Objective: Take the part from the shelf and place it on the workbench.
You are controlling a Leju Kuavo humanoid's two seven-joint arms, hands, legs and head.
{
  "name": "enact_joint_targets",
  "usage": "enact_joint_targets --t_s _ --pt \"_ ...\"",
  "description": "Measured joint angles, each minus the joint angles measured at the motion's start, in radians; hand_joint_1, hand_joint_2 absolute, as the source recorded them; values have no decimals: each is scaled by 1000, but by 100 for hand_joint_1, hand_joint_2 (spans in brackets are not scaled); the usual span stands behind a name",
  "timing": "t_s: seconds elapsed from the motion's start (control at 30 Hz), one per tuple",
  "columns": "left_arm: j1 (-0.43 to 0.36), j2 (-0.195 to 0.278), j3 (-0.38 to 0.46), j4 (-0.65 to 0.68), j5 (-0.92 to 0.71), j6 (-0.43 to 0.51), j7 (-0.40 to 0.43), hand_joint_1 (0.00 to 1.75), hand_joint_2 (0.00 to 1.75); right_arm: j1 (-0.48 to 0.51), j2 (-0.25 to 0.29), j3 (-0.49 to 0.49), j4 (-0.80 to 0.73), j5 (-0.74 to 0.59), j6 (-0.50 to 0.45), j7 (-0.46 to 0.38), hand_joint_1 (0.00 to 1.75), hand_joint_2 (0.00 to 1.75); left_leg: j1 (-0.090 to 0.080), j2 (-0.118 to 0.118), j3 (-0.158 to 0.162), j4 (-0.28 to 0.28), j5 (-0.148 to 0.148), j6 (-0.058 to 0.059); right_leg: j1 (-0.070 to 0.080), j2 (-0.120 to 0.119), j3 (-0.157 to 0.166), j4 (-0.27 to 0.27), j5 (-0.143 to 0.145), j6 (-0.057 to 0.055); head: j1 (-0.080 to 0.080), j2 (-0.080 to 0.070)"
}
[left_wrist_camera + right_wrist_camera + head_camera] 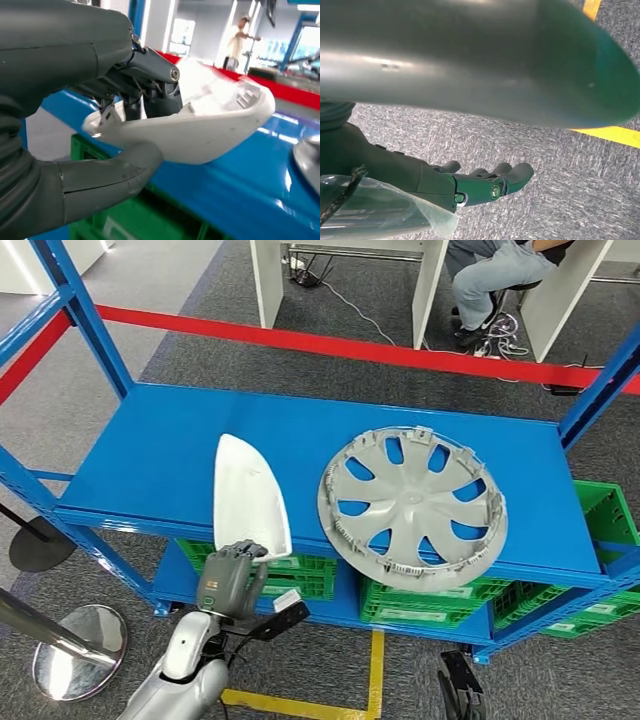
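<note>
The left hand has hold of the white part at its broad near end, right where that end hangs over the front edge of the blue shelf; in the left wrist view the thumb lies under the shell and the darker fingers press down into its hollow upper side, so it is clamped between them. The rest of the part is held up clear above the shelf top, its narrow tip pointing towards the back, just beside the grey wheel cover but apart from it. I'd say the grasp is made and the lift is the step in hand. The right hand hangs low over the grey carpet, fingers loosely extended and holding nothing. Next comes drawing the part back (it is thin and held by one end only, so it may tip), then turning to the workbench, wherever that stands.
</note>
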Motion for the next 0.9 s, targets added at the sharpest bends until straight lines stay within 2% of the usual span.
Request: enact_joint_targets --t_s 0.6,0.9 --pt "0 0 39 -3 -35 16 8 175 175 -2 0 0 0 -12 -3 1 0 0 0 0 1 0 0 0 0 0 2 0 0 0 0 0" --pt "1 5 59 -60 -94 25 31 175 175 -2 0 0 0 -17 -3 1 0 0 0 0 1 0 0 0 0 0 1 0 0 0 0 0"
